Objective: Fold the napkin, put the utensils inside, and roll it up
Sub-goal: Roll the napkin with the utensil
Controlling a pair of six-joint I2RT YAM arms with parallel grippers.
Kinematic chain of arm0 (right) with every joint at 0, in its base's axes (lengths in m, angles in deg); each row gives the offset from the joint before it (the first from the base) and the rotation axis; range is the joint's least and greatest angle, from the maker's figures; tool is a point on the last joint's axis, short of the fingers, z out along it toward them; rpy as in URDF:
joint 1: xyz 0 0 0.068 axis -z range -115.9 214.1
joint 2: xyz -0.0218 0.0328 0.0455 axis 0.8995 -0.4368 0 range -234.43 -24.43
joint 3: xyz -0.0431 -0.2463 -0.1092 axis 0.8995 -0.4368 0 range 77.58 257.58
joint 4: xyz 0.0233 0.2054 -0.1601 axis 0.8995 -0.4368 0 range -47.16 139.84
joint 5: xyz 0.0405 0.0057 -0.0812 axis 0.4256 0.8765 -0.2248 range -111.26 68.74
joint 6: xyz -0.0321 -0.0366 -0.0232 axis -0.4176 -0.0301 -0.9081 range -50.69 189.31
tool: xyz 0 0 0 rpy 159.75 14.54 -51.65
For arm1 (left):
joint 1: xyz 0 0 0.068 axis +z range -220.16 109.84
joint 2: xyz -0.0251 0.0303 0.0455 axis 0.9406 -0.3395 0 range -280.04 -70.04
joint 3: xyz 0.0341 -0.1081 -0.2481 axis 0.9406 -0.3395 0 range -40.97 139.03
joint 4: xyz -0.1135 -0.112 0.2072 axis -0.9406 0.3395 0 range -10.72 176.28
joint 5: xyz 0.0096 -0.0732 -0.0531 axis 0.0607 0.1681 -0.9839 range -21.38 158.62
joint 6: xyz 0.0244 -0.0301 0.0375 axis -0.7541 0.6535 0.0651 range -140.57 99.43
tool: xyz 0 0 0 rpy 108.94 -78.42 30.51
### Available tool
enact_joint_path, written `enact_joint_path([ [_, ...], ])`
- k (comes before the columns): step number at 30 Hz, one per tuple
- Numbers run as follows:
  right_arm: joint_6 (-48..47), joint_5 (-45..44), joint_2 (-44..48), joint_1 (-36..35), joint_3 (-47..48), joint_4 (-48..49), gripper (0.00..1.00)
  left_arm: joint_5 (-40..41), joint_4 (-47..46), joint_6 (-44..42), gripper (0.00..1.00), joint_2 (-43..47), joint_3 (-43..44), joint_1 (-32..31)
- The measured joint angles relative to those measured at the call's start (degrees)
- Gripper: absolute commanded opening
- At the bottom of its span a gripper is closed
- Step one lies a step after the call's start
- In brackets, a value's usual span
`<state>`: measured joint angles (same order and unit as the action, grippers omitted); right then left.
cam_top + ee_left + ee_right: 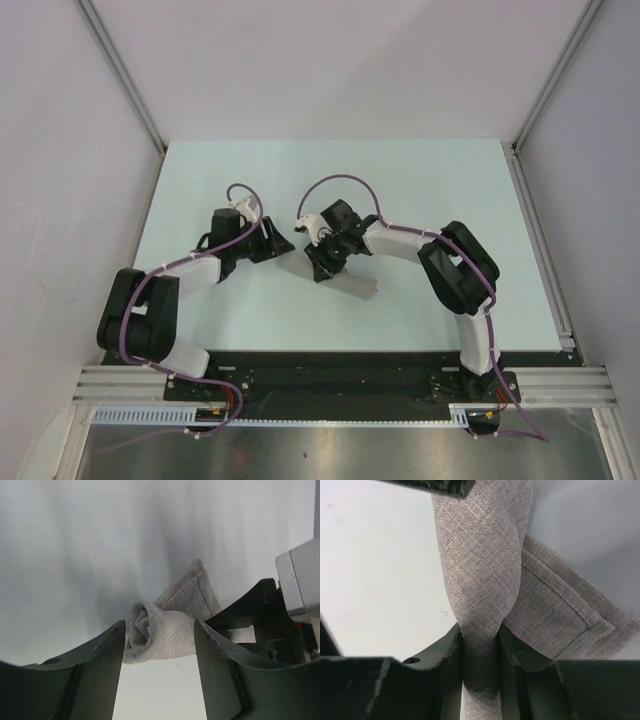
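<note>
The napkin (pixel 352 284) is down to a tight grey roll at the centre of the overhead frame, lying on the pale table (pixel 450 200) between my two arms. I see no utensil anywhere. I take it to be wrapped inside, but I cannot confirm that.

My right gripper (pixel 480 632) is pinched narrow on the roll. In its wrist view the cloth runs up from between the fingers toward the top of the frame, and a hemmed loose corner fans out to the lower right. My left gripper (pixel 159 630) stands wide, its fingers either side of the roll's spiral end in the middle of its wrist view. The cloth seems to touch both fingers.

I judge this to be the last of the rolling: the body is wound, and only the hemmed flap is left to bring round. To do it well I'd hold the right pinch firm so the coil cannot loosen. I'd close the left squarely on the spiral end rather than on one outer layer, then turn both ends together so the flap wraps flat. Uneven turning would cone the roll and could let the utensil slide out an end.
</note>
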<state>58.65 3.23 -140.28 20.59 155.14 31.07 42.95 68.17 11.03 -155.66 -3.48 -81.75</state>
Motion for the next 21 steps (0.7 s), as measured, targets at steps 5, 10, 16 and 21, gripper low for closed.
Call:
enact_joint_path([
  [5, 1.7, 11.4, -2.9, 2.0, 2.5, -3.2, 0.3, -1.5, -0.6, -0.8, 0.58, 0.3, -1.9, 0.0],
  [10, 3.3, 21.0, -6.9, 5.0, 5.3, -5.6, 0.3, -2.0, -1.3, -1.2, 0.51, 0.4, -3.3, 0.0],
  [16, 4.2, 26.3, -9.8, 6.8, 7.5, -7.3, 0.31, -3.3, -1.8, -1.2, 0.49, 0.4, -3.5, -0.2],
  [21, 4.7, 28.5, -10.9, 7.4, 8.5, -8.0, 0.34, -3.7, -2.7, -1.2, 0.31, -0.3, -3.6, -0.7],
])
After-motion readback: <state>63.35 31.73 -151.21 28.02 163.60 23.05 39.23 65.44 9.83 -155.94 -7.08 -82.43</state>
